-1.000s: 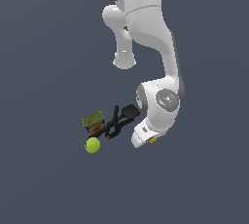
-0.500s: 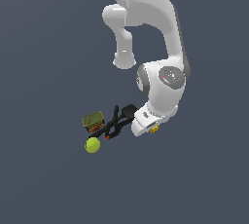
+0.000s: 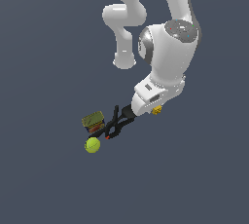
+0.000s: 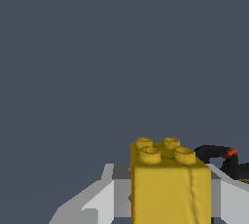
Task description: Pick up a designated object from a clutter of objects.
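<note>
Block (image 4: 170, 181), yellow and studded on top, sits between the tool's (image 4: 168, 203) two pale fingers (image 4: 104, 201) at the lower centre of the wrist view, the fingers closed against its sides so far as that view shows. In the exterior view the block (image 3: 156, 110) peeks out as a yellow speck at the tool's (image 3: 154, 107) lower edge, just right of centre. Below and to the left lie the ball (image 3: 92, 145), the box (image 3: 93, 121) and the black handle (image 3: 116, 122), close together on the dark tabletop (image 3: 44, 179); whether the block rests on the tabletop cannot be told. The grasp appears made and the lift is the step in hand. The next move calls for a straight rise clear of the handle nearby.
</note>
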You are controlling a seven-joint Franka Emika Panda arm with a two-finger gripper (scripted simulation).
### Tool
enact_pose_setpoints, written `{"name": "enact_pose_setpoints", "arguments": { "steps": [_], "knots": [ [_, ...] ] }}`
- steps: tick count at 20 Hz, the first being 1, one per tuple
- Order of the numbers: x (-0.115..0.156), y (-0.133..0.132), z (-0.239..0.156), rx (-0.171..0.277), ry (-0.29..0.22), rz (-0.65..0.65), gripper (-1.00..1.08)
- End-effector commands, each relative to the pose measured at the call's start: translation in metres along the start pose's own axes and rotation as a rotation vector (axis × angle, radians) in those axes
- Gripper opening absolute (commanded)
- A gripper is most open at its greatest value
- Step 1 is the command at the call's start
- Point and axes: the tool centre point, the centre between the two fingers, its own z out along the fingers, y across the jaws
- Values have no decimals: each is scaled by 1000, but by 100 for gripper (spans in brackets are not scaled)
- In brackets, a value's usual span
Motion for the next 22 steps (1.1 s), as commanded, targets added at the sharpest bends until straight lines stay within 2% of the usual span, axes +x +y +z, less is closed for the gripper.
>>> {"name": "enact_pose_setpoints", "arguments": {
  "steps": [1,12,22],
  "knots": [
    [-8,-3,-28,0,0,0,-100],
    [-32,-14,-129,2,1,-1,-100],
    [-41,-16,-170,2,1,1,-100]
  ]
}}
